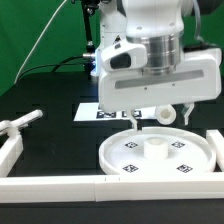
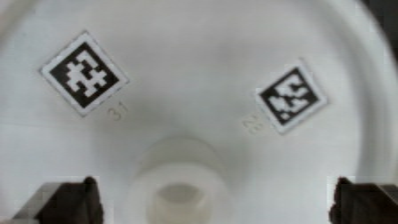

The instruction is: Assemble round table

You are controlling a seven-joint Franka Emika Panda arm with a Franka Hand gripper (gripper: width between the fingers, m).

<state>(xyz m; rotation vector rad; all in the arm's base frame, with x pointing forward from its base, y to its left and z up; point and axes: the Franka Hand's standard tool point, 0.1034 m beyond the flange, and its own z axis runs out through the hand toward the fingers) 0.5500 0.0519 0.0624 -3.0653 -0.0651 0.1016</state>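
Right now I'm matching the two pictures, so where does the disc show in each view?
Exterior view: the disc lies low, right of centre.
Wrist view: the disc fills nearly the whole picture.
Shared landmark: the raised hub at its centre.

Exterior view: bright, even light with no hard shadows; its source cannot be told. The round disc [image 1: 160, 158] is almost glaring white, its floor a shade greyer than its rim. Around the disc, the black table [image 1: 60, 95] is so dark that little detail shows. The picture is small and soft, and the disc's tags [image 1: 128, 147] read as dark specks.

Wrist view: the disc fills the picture, softly lit and greying toward its rim. Everything is blurred. Tag edges smear, and the fingertips [image 2: 75, 200] close over the disc are dark, out-of-focus shapes.
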